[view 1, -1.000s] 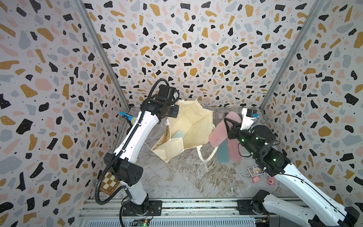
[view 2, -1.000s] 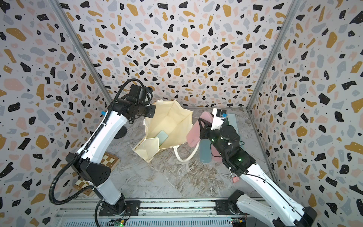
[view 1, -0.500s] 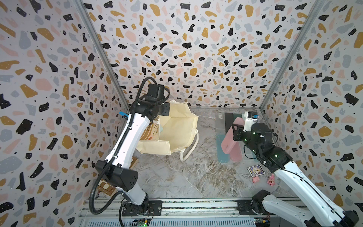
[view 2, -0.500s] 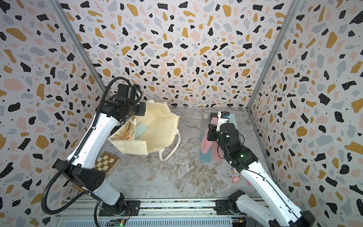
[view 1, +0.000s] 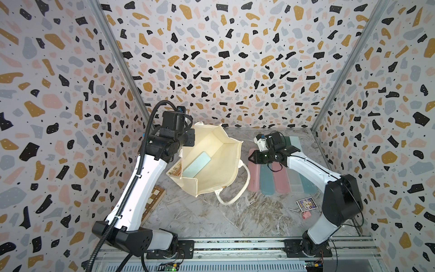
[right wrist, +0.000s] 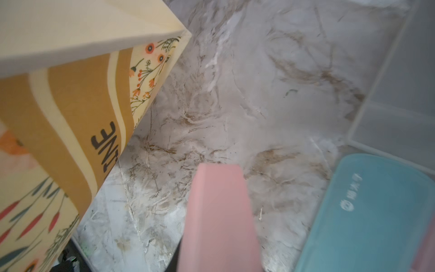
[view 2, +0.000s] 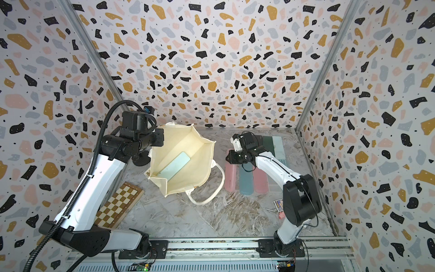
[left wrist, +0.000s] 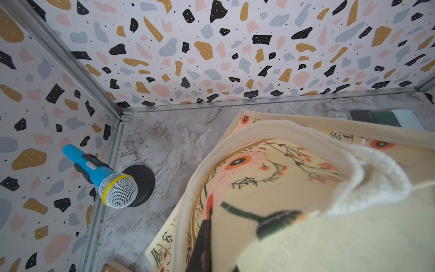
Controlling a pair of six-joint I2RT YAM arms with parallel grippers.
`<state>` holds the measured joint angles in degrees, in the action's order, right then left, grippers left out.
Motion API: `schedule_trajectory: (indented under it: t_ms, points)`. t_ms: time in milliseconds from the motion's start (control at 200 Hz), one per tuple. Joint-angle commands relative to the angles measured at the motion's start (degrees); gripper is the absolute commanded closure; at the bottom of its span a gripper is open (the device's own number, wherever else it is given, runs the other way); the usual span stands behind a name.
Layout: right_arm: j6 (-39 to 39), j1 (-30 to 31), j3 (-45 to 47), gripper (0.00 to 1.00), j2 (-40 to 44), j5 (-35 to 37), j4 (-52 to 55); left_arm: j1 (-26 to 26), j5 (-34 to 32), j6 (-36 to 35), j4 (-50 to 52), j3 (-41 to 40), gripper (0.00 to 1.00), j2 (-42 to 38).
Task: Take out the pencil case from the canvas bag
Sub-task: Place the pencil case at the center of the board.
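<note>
The cream canvas bag [view 1: 219, 150] [view 2: 188, 146] stands open at the middle left in both top views, with a pale mint pencil case [view 1: 196, 164] [view 2: 174, 166] lying inside. My left gripper [view 1: 188, 139] [left wrist: 211, 254] is shut on the bag's rim by a handle [left wrist: 235, 146]. My right gripper [view 1: 255, 159] [view 2: 231, 157] [right wrist: 219, 259] is shut on one end of a pink pencil case [view 1: 254, 179] [right wrist: 219, 212]. This case is outside the bag, low at the left end of a row of cases. The bag's tan lettered band [right wrist: 77, 113] shows beside it.
The row on the right holds a teal case [view 1: 267, 181] [right wrist: 367, 212], another pink one [view 1: 280, 181] and paler ones. Dark cases [view 2: 268, 141] lie at the back. A chessboard [view 2: 120, 205], a blue toy microphone [left wrist: 98, 174], a small card [view 1: 307, 203].
The right gripper has carried the pink case from upright in the air down to the left end of the row. The bag, tilted and lifted before, now stands open.
</note>
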<state>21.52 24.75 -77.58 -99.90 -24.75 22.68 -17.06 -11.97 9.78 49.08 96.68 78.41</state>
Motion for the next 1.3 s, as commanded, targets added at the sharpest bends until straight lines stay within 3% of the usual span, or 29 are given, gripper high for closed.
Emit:
schedule_trajectory:
  t_ms: [0,235,441,626,911,1036,1292]
  points:
    - [-1.51,-0.84,-5.27,0.8,-4.75,-9.32,3.63,1.23,-2.92,-0.29,-7.31,-0.08,1.0,-3.37]
    - [-1.0,-1.34,-13.7,0.78,-15.91,-11.67,3.25,1.85,1.27,-0.64,-8.56,-1.15,1.0,-3.88]
    - [0.06,-2.91,-17.29,0.77,-22.97,-18.34,0.63,2.31,1.98,-0.67,-9.0,-1.84,1.0,-4.23]
    - [-0.33,-4.0,-19.1,0.62,-25.69,-17.47,1.05,2.56,3.47,-0.53,-9.07,-1.94,1.0,-4.12]
    - [-1.62,-4.58,-17.67,0.39,-21.86,-7.12,2.08,3.43,5.46,0.03,-9.31,-2.11,1.0,-3.72]
    - [-1.86,-3.67,-14.45,0.37,-17.7,1.52,2.29,3.79,3.6,0.47,-9.19,-2.47,1.0,-3.99]
    - [-2.88,4.34,-1.86,0.2,-7.87,16.05,-1.09,7.36,-2.92,4.03,-8.66,-3.38,1.0,-5.58]
